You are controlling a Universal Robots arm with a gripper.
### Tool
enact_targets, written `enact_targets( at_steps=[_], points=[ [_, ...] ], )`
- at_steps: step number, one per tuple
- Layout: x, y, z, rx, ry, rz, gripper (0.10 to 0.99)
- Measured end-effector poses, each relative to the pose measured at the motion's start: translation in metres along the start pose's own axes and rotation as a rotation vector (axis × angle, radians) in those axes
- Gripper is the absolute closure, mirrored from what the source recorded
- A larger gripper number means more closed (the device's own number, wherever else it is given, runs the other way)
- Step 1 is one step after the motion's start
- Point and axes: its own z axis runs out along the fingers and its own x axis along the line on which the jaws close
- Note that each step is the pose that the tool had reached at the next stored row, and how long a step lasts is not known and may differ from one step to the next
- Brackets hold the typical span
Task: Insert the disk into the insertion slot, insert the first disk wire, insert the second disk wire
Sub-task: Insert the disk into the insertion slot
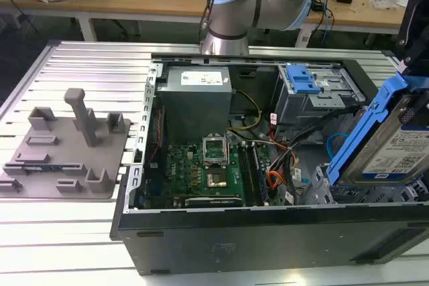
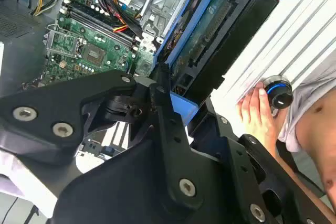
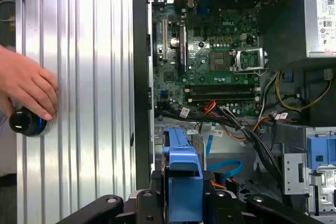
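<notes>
Black jaws clamped on blue carrier of disk (image 1: 397,144), gripping it firmly. Disk steeply tilted, white label facing sideways, above open computer case (image 1: 268,239) at exterior view's right. Insertion slot (image 1: 320,191), grey metal bay, just below disk; disk not yet inside. Farther in: green motherboard (image 1: 208,172), grey power supply (image 1: 194,88). Person's hand (image 3: 29,87) on round knob (image 3: 25,121), on ribbed desk (image 3: 94,77) beside case.

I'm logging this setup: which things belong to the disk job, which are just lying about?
Job: silver hard disk in blue plastic carrier, clamped in the black gripper; grey perforated metal drive cage.
Lying about: grey plastic fixture plate; black round knob under a person's hand.
</notes>
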Motion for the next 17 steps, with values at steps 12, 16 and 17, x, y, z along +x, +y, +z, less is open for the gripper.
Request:
enact_targets(
  at_steps=[12, 16, 17],
  points=[
    [0.0002, 0.0, 0.0001, 0.0, -0.0038, -0.003, 0.722],
    [0.0014, 0.0, 0.0, 0.002, -0.0294, -0.017, 0.722],
    [0.0017, 0.0, 0.0, 0.003, -0.0335, -0.018, 0.722]
  ],
)
